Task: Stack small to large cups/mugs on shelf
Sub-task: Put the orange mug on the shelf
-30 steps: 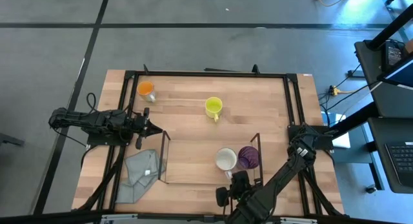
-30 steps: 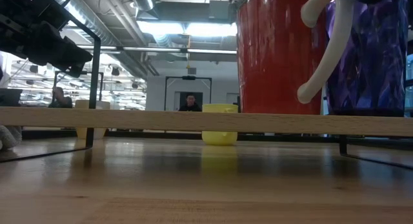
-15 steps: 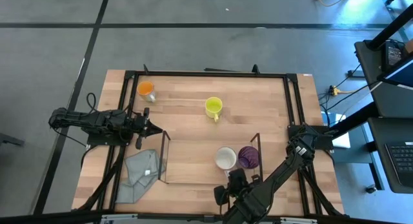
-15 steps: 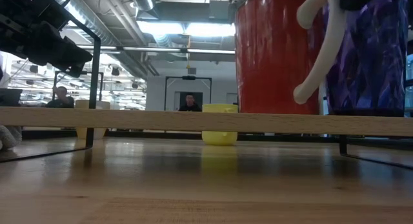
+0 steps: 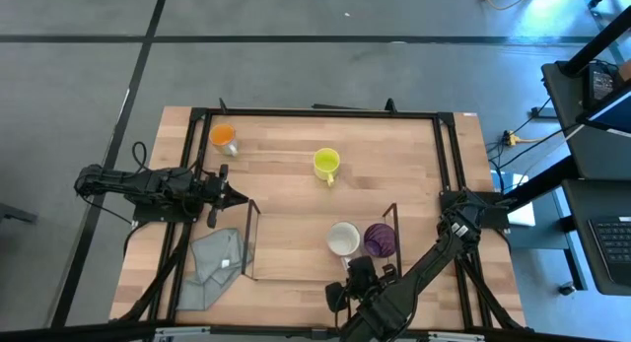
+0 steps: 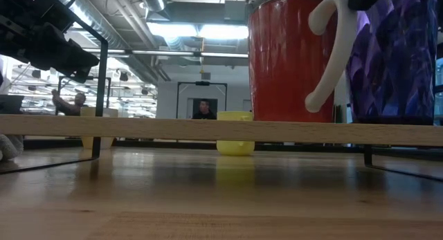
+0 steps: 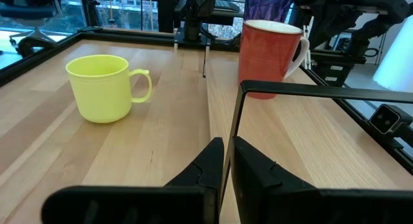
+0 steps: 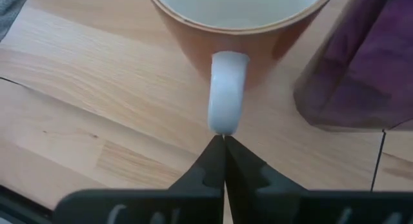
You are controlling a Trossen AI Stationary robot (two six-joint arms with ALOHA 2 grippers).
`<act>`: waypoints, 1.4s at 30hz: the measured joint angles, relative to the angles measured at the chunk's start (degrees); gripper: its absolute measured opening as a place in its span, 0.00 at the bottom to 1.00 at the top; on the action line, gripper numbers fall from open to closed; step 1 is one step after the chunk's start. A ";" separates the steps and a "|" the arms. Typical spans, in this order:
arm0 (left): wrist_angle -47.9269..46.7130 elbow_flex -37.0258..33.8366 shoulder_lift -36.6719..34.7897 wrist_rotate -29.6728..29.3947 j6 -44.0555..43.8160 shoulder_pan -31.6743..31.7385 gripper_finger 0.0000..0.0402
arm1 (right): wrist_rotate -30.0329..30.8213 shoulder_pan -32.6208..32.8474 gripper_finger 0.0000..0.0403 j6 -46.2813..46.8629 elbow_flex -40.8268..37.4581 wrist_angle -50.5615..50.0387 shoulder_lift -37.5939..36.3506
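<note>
Nearest the front edge of the tabletop (image 5: 296,184), the right hand (image 5: 357,273) has its fingers pressed together, holding nothing. Their tips touch the lower end of the handle of the white mug (image 5: 344,240), which is red outside and white inside.

The mug stands on the shelf (image 5: 251,241) at its right end, just beside the purple tumbler (image 5: 380,240). Whether the two touch cannot be told.

A grey cloth (image 5: 215,263) lies left of the shelf. Beyond it the left hand (image 5: 225,192) sits at the shelf's left end, fingers nearly together. They appear to pinch the thin dark edge of the end frame.

Farther off, the yellow mug (image 5: 326,164) stands alone on bare wood. The orange cup (image 5: 223,136) stands at the far left corner. Both are well apart from the shelf.

Hazards, as judged from this arrangement:
- A closed fingertip pressing on a curved handle can slip off it, or spin the mug instead of shifting it.
- A push angled to the right would drive the mug into the taller tumbler and might tip it against the open wire end frame.
- If the left hand's hold on the thin edge slips, the light shelf may slide under that push.
- Two cups are still off the shelf, so the size order is unsettled.
</note>
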 joint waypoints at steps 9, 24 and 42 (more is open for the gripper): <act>0.00 0.00 -0.02 0.00 0.00 -0.02 0.06 | 0.03 0.13 0.01 -7.78 2.68 6.68 -0.07; 0.01 0.00 -0.01 0.00 0.00 -0.02 0.06 | 5.61 -8.34 0.01 -36.15 7.87 12.32 -6.06; 0.00 0.00 0.00 0.00 0.00 0.00 0.06 | -29.26 -36.32 0.01 -76.33 7.72 2.66 -7.37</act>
